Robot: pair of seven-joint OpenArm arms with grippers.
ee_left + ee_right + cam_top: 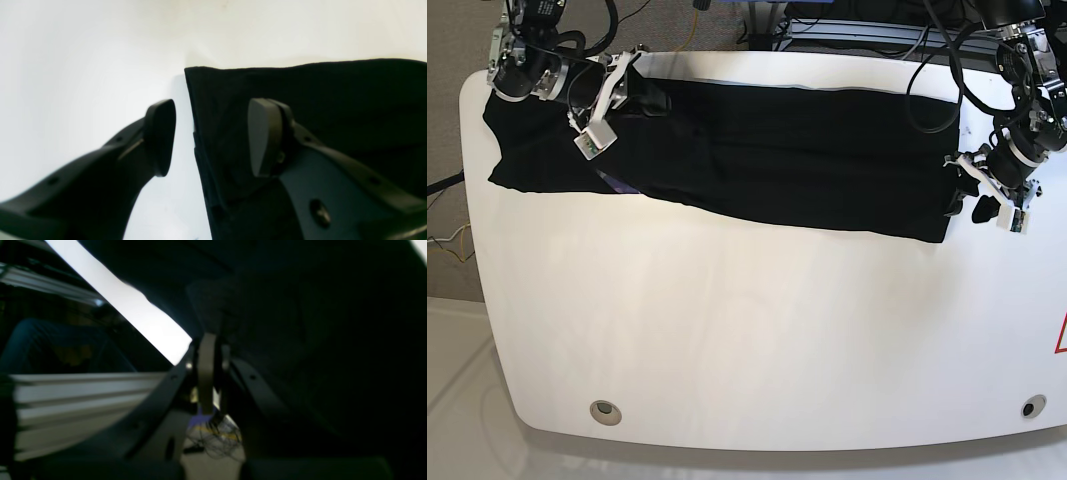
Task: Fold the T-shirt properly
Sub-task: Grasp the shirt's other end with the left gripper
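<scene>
White tabletop (747, 330) fills most of your base view, with the T-shirt (757, 150) spread as a long black band across its far half, reaching from the left edge almost to the right edge. At the left of that view you have your right gripper (649, 98) raised well above the table near the shirt's upper left part, its jaws pressed together; in the right wrist view the right gripper's tips (213, 346) sit against dark fabric and seem to pinch a fold, though the picture is too dim to be sure. A small purplish patch (617, 184) shows at the shirt's lower edge just below that arm. Over on the right, your left gripper (972, 195) stands with its jaws half open at the shirt's right end: the left wrist view shows one finger (160, 136) over bare table and the other finger (263, 136) over the cloth, straddling the shirt's edge without clamping it.
</scene>
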